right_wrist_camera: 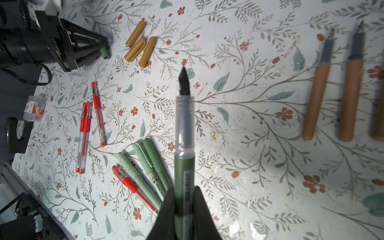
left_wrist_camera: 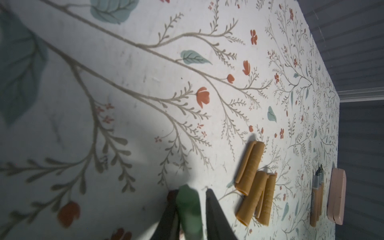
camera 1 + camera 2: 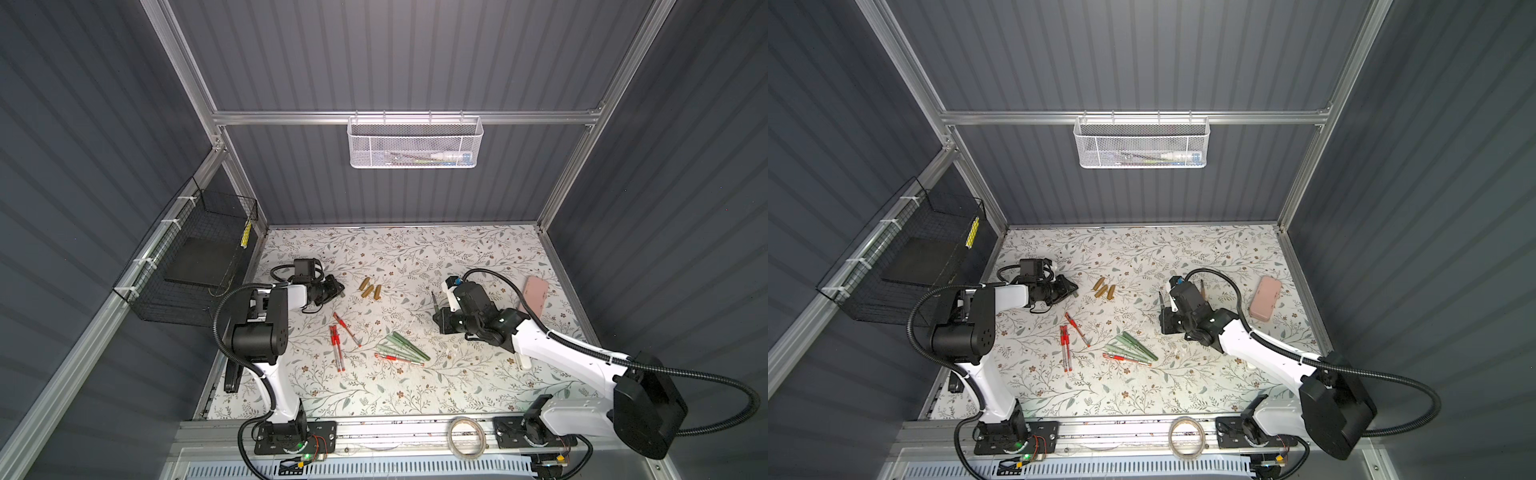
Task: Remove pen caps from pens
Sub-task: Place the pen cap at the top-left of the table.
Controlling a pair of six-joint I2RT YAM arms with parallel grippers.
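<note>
The right end effector (image 1: 184,193) is shut tight on a green pen (image 1: 184,145), low on its body. The pen has no cap on. It sticks straight out from the fingers, and its dark tip points toward the back wall in a top view (image 3: 433,298).

The left end effector (image 2: 190,192) is only a little bit open. A green cap (image 1: 105,53) sits between its fingers, lined up the same way they point. The cap leans on one finger, and a thin strip of bench (image 2: 124,83) shows between it and the other finger (image 2: 216,214).

Three gold-brown caps (image 3: 370,289) lie close together just beside the left end effector, all turned nearly the same way.

Three gold-brown pens (image 1: 315,99) with no caps lie side by side near the right end effector. Their dark tips point the same way as the held pen's tip.

In the middle of the bench, three more green pens (image 3: 405,347) lie spread like a fan, caps on. Four red pens (image 3: 336,349) lie there too: two side by side, one slanted near them, and one right beside the green pens.
</note>
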